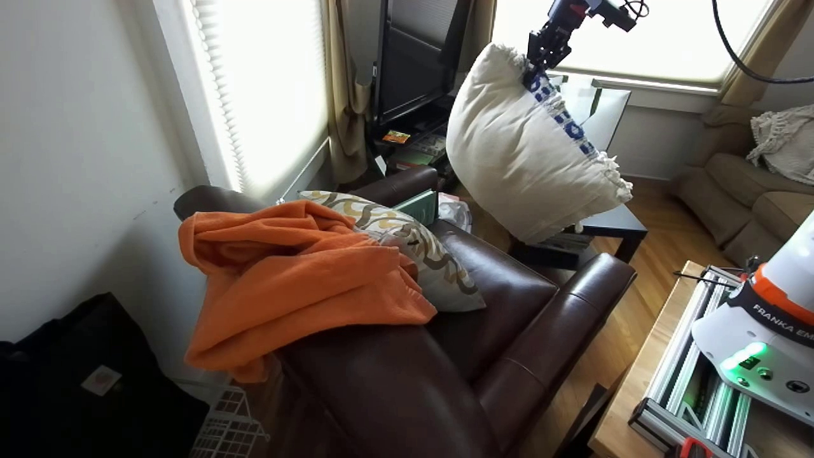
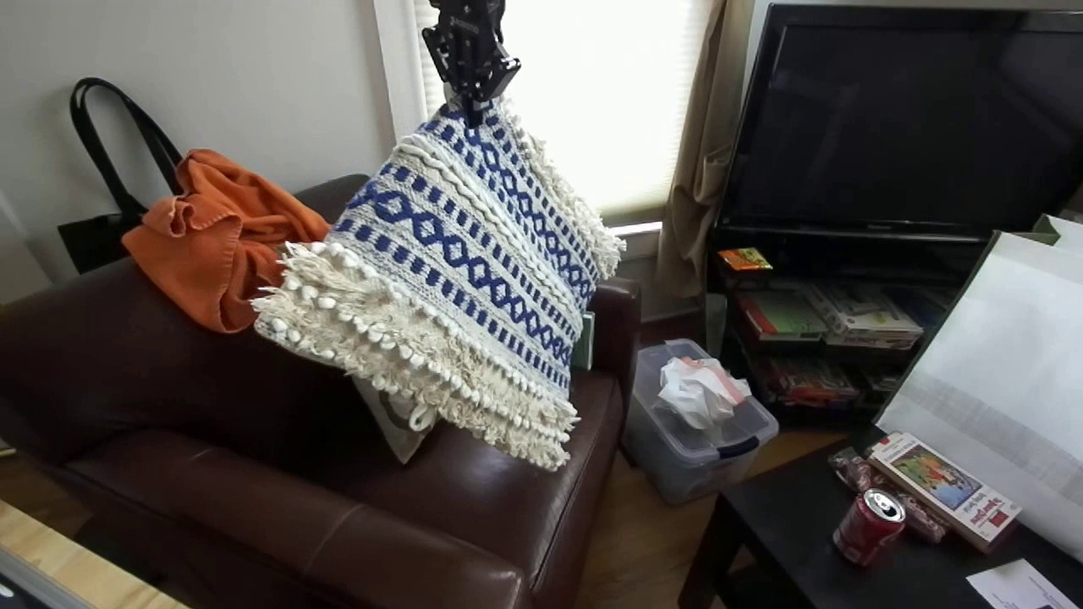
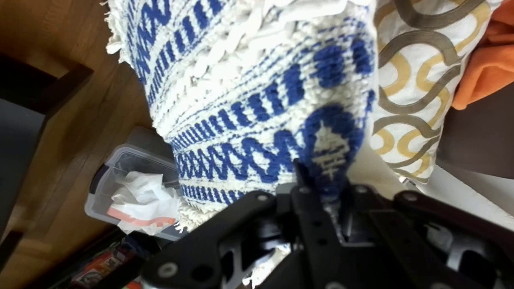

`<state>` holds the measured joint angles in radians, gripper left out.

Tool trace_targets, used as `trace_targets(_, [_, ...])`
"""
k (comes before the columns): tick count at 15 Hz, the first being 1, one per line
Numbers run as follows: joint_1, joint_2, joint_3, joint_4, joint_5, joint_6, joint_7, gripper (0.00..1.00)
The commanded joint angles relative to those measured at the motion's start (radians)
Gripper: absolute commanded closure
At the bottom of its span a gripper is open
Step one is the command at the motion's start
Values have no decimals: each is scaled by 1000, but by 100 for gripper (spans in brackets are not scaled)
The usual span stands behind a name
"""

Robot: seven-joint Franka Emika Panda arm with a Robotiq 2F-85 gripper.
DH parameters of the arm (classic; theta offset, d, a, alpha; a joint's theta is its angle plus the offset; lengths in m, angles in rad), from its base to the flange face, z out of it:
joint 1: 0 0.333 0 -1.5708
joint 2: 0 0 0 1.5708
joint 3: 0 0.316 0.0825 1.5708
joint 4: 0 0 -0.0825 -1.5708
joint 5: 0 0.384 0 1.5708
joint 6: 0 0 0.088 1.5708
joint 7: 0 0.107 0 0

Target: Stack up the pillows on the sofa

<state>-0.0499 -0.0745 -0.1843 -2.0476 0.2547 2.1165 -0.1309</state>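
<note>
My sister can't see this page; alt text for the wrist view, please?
Black gripper closed on a blue-and-white knit pillow. At right, a curve-patterned pillow and an orange blanket; at left, a plastic bin on a wooden floor.

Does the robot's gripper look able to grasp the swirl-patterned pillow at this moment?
Probably not: the gripper holds the blue-and-white knit pillow, which it would likely have to release first.

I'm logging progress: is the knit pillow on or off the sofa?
Off: the knit pillow hangs from the fingers, visibly clear of the sofa.
</note>
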Motion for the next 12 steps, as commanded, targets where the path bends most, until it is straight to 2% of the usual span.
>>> trace_targets(1, [-32, 59, 10, 44, 38, -69, 0, 97])
trace_targets(6, [-72, 229, 21, 140, 209, -181, -19, 97])
trace_targets(9, [-105, 356, 39, 270, 295, -220, 30, 97])
trace_targets(12, [-126, 498, 72, 419, 329, -269, 90, 97])
